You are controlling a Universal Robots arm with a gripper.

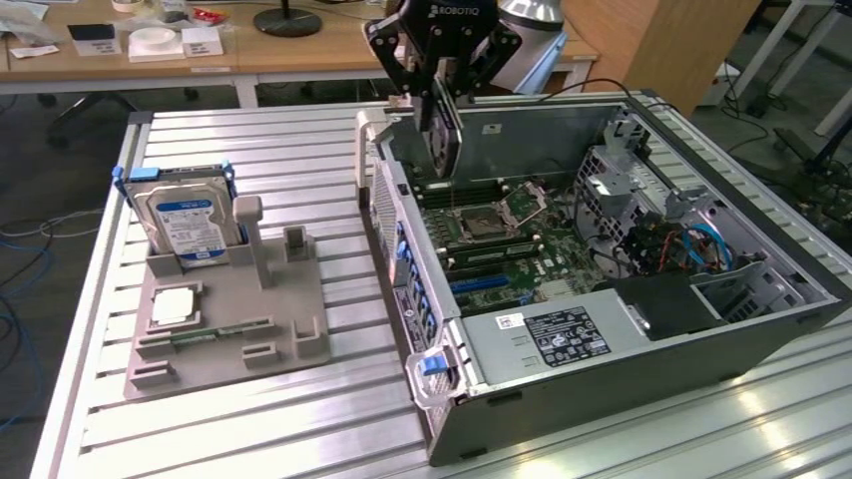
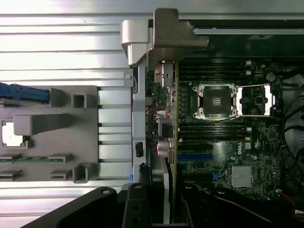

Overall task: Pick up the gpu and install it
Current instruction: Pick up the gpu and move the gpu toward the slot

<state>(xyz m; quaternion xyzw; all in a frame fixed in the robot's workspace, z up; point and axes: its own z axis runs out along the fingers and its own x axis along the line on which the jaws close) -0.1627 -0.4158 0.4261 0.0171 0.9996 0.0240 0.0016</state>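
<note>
The room is a laboratory with wooden desks [image 1: 160, 60] at the back, and in front stands a table [image 1: 266, 150] of ribbed aluminium profiles. On the exterior view's left a grey holder [image 1: 253, 319] carries a hard drive [image 1: 187, 225] standing upright; on the exterior view's right lies an open computer case [image 1: 745, 329] with the motherboard [image 1: 533, 259] facing up. The gripper [image 1: 440, 100] hangs over the rear edge of the case, and its two fingers are pressed onto the gpu [image 1: 446, 140], pinching the flat faces near the upper edge. The card hangs vertical, with its lower edge inside the opening of the case but above the motherboard, as far as I can judge. In the wrist view the gpu [image 2: 174, 109] appears edge-on as a thin line, with its metal bracket [image 2: 171, 38] at the case's rear wall and a blue slot [image 2: 194, 156] just beside it on the board. I judge the card to be light and stiff, but fragile: small parts stand up from one face, and the connector edge should not be knocked. The smooth board can slip or swing in a narrow pinch, so a hold on bare board near the middle of the top edge, clear of the components, seems the safest place.
</note>
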